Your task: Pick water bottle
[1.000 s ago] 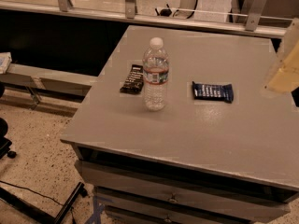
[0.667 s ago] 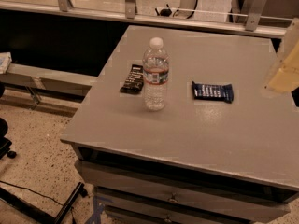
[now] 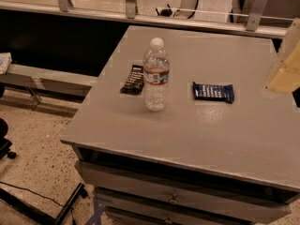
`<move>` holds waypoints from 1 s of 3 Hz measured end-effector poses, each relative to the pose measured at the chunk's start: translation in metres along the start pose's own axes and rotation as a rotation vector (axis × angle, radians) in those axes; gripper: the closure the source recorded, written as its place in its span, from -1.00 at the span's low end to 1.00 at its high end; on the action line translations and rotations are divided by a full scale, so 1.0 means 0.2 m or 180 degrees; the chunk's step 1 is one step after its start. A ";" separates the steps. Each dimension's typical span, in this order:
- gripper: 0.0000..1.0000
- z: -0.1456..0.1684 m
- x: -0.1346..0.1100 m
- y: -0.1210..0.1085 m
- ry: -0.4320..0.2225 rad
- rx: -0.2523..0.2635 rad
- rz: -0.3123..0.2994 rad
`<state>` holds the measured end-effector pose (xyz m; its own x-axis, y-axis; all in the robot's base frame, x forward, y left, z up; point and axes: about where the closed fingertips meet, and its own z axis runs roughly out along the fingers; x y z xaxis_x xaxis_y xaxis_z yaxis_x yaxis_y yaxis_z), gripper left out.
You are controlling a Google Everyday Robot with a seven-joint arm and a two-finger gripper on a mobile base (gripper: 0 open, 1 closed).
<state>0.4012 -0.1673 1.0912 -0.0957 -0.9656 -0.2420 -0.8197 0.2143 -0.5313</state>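
Note:
The water bottle [image 3: 155,75] is a small clear ribbed bottle with a white cap and a narrow red and blue-green label band. It stands upright on the grey table [image 3: 187,135], left of the middle. My gripper [image 3: 285,68] shows only as a pale beige and yellow shape at the right edge of the view, above the table's right side. It is well to the right of the bottle and touches nothing.
A flat dark snack wrapper [image 3: 132,79] lies just left of the bottle. A dark blue snack bar [image 3: 213,92] lies to its right. Drawers [image 3: 173,198] sit under the tabletop. A metal railing [image 3: 140,13] runs behind the table. A low bench [image 3: 42,78] stands at left.

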 end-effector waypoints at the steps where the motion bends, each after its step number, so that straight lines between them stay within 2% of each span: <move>1: -1.00 0.00 0.00 0.00 0.0000 0.0000 0.0000; 3: -1.00 0.00 0.00 0.00 -0.0001 0.0000 0.0000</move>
<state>0.4012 -0.1672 1.0913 -0.0956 -0.9655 -0.2421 -0.8197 0.2144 -0.5312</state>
